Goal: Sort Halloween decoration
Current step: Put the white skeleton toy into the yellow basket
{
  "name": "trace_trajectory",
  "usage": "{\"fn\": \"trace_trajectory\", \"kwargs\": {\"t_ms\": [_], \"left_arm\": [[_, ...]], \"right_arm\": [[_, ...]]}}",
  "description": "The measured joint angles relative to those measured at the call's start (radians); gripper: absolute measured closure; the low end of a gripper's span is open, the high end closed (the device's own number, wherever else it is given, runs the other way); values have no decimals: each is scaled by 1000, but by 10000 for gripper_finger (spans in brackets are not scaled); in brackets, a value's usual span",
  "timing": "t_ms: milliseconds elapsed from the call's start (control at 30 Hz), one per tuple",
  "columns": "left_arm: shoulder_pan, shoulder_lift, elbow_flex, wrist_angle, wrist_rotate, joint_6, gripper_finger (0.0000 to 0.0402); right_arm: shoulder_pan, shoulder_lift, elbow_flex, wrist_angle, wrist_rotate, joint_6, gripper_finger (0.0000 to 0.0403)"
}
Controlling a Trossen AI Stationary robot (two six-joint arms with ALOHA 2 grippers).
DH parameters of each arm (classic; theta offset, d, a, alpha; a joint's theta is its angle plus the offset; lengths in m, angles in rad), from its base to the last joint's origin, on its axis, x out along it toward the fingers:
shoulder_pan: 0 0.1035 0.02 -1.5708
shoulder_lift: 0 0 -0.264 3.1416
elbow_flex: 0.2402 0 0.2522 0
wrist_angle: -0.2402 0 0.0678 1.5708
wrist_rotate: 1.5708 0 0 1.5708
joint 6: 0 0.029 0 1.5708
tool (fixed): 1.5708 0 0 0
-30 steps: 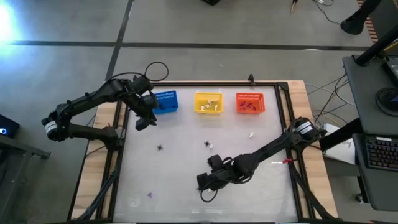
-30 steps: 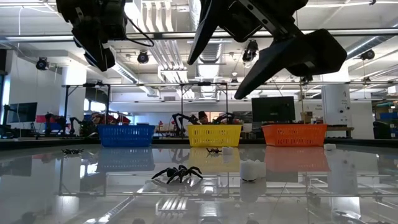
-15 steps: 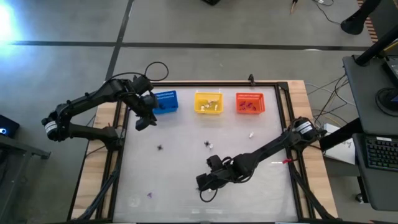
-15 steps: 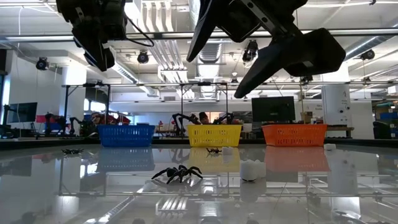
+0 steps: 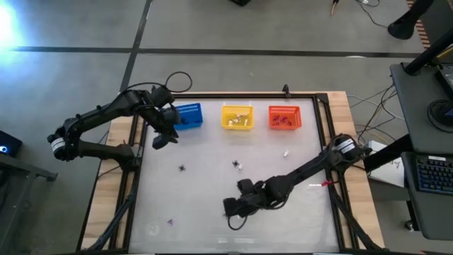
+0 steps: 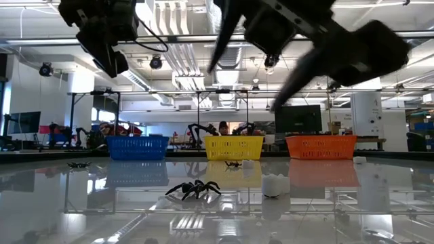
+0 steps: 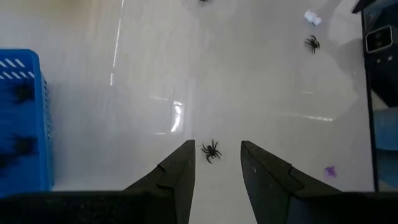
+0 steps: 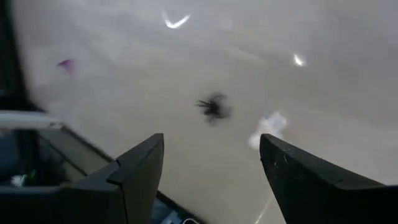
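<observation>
The Halloween decoration lies scattered on the white table. One black spider [image 5: 182, 168] sits left of centre. Another spider [image 5: 234, 163] has a whitish piece [image 5: 241, 166] beside it. A second whitish piece [image 5: 286, 152] lies farther right, and a purple piece [image 5: 170, 222] lies near the front left. My left gripper [image 5: 160, 140] hangs open above the table beside the blue basket [image 5: 187, 115]; its wrist view shows a spider [image 7: 211, 150] on the table below its fingers. My right gripper [image 5: 232, 212] hangs open above the table's near middle, over a spider [image 8: 214, 107] and a whitish piece [image 8: 268, 127].
A blue basket, a yellow basket [image 5: 237, 117] and an orange basket [image 5: 284, 117] stand in a row along the table's far edge, each with small pieces inside. A raised dark frame [image 5: 333, 142] borders the table. The low view shows a spider [image 6: 193, 189] and a whitish piece [image 6: 274, 184] close by.
My right gripper has rolled about the line it points along, staying where it was and staying open; it blurs in the low view. My left gripper has stayed in place. No trinket has moved.
</observation>
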Motion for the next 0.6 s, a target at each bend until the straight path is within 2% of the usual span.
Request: {"fn": "trace_trajectory", "kwargs": {"t_ms": [233, 467, 600], "left_arm": [[0, 0, 0, 0, -49, 36, 290], [0, 0, 0, 0, -61, 37, 290], [0, 0, 0, 0, -61, 32, 290]], "right_arm": [[43, 79, 4, -4, -26, 251, 147], [46, 180, 102, -21, -44, 270, 147], [45, 241, 181, -133, -53, 268, 150]]}}
